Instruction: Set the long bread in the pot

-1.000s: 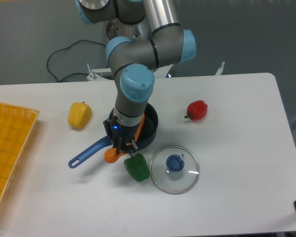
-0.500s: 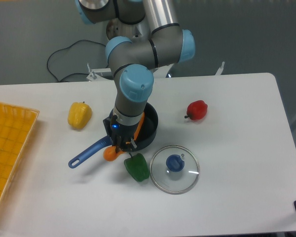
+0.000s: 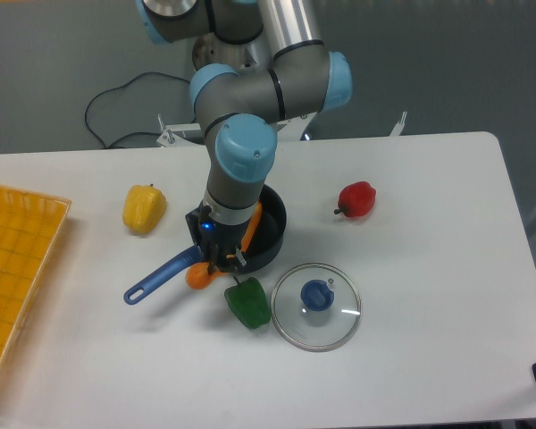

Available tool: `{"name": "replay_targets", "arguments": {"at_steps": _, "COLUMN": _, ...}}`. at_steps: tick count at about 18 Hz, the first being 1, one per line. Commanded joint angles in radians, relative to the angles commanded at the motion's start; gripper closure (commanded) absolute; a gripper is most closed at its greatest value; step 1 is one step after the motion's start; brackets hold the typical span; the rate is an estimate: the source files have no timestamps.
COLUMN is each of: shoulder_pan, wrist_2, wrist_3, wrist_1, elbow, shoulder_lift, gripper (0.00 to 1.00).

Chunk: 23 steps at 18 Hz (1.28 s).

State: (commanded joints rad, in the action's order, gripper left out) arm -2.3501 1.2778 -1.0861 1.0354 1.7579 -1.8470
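1. Presently, the long bread lay slantwise across the near rim of the pot, one rounded end showing low and outside beside the blue handle, a strip of the other end showing inside by the wrist; the middle was hidden by the arm.
2. The gripper stood over the loaf's midsection at the rim. The fingers looked closed on the loaf, though the contact itself was hidden.
3. Risk, as judged: the loaf matched the pot's width, so a release at this slant could have left it bridging the rim or tipping out onto the table.
4. Risk, as judged: the green pepper sat just beside the outer end and could have been nudged.
5. Pot contents: only the loaf's inner end was visible.
6. The yellow tray at the table's edge showed nothing identifiable in it.
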Motion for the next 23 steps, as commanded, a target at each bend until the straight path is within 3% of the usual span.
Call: {"name": "replay_targets", "arguments": {"at_steps": 23, "shoulder_pan": 0.002, "wrist_2": -0.002, "wrist_3": -0.043, "wrist_1": 0.0, "elbow": 0.046, "shoulder_lift": 0.029, "gripper": 0.83}}
